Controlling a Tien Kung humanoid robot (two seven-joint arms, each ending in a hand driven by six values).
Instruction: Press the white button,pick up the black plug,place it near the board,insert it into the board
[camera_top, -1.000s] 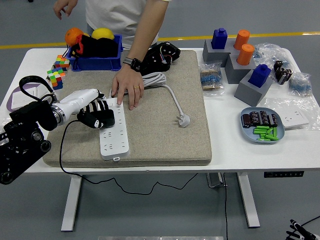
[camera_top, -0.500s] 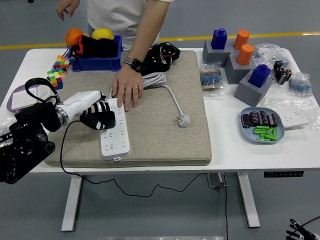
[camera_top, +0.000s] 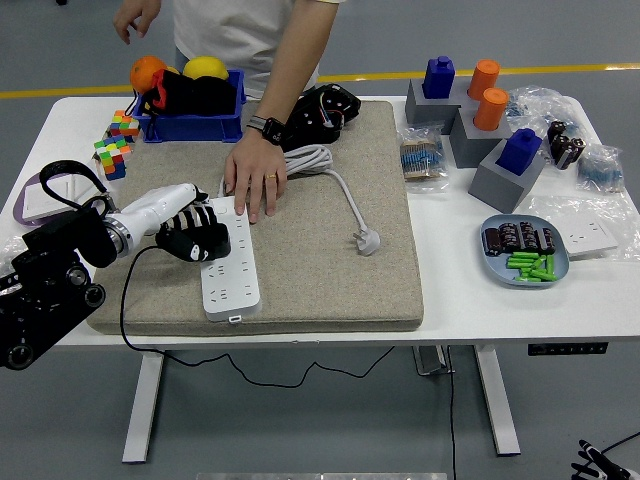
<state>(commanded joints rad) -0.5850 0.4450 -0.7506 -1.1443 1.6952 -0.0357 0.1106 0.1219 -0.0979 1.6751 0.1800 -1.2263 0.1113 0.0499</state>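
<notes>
I read the tabletop (camera_top: 330, 325) as laid out for plug work: a big beige felt mat (camera_top: 330, 270) covers its middle, probably to keep things from sliding. On the mat lies the white power strip (camera_top: 230, 272), the board for this task, running lengthwise toward me. A person's hand (camera_top: 256, 176) rests flat on the strip's far end, I'd guess to hold it steady while I push on it. My left hand (camera_top: 195, 236) sits over the strip's left edge, about midway along. Its dark fingers look curled around something black; I take that for the black plug, since a thin black cable (camera_top: 126, 300) hangs down from there, but I cannot separate plug from fingers. Of my right arm only the fingers are showing, at the bottom right corner. The strip is glossy white with rows of sockets, and its grey cord (camera_top: 335, 180) ends in a white plug (camera_top: 367, 240) lying loose on the mat.
</notes>
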